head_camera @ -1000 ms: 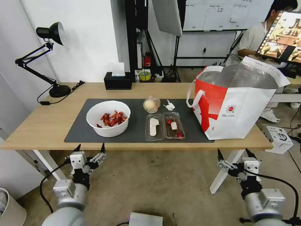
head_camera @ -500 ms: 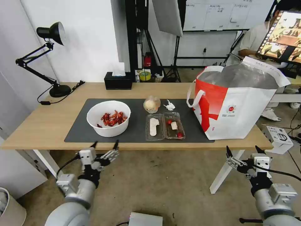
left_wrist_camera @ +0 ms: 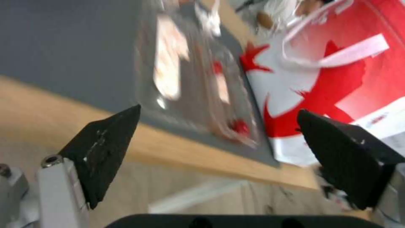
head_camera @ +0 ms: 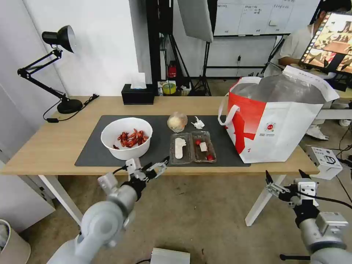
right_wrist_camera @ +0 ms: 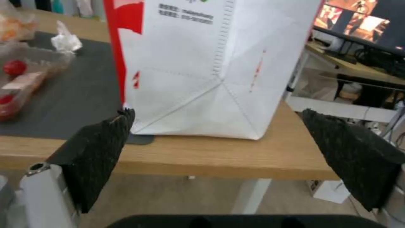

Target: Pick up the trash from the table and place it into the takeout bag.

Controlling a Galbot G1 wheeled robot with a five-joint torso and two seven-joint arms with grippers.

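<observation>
Left gripper (head_camera: 156,167): fingers apart, empty, at the bench's (head_camera: 51,146) near edge, just below the tray (head_camera: 192,147).
Nearer arm: the left, by judgement; the tray lies just beyond and right of its fingers.
Tray: near edge of the mat (head_camera: 91,154), beside the bag (head_camera: 286,132); its long side runs along the bench edge, its two halves side by side.
Other trash: bowl (head_camera: 127,138) at mat's left; lump (head_camera: 177,121) and tissue (head_camera: 198,123) at mat's far edge.
Right gripper (head_camera: 288,181): fingers apart, empty, below the bench's near right corner, under the bag.
</observation>
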